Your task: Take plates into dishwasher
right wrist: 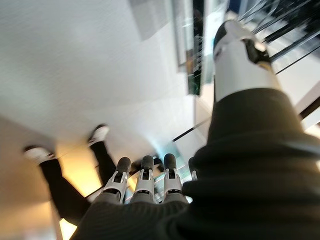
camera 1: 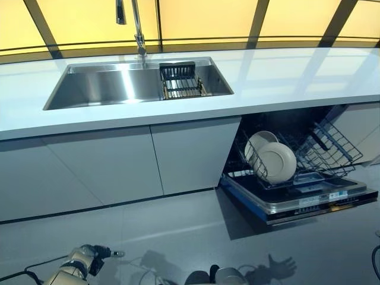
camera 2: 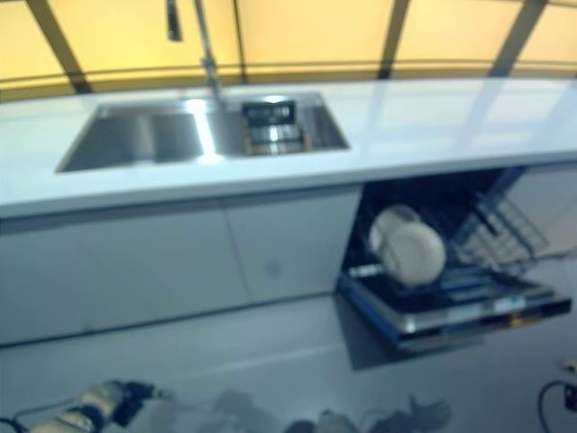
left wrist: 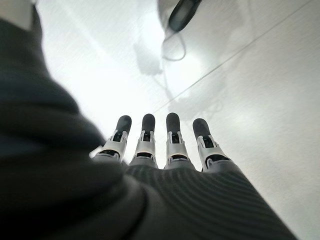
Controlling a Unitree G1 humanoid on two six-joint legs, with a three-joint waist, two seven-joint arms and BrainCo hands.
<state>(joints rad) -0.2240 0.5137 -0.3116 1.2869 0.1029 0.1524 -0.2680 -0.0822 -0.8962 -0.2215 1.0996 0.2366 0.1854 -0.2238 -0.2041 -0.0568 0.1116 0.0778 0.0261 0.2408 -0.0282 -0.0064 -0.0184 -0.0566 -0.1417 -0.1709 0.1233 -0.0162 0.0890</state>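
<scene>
Head views: white countertop (camera 1: 285, 77) with steel sink (camera 1: 107, 83), drying rack (camera 1: 181, 80) inside, faucet (camera 1: 138, 29) behind. Open dishwasher (camera 1: 297, 193) lower right; two plates (camera 1: 276, 161) upright in its rack (camera 1: 332, 145). Left hand (camera 1: 89, 256) low over grey floor (camera 1: 178, 225).

Left wrist view: left hand fingers (left wrist: 174, 137) straight, empty.

Right wrist view: right hand (right wrist: 145, 187) fingers straight, empty; person's legs (right wrist: 60, 185) beyond.

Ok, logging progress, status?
Left hand open, empty. Right hand open, empty. Two round white plates racked in open dishwasher. Nothing blocking.
</scene>
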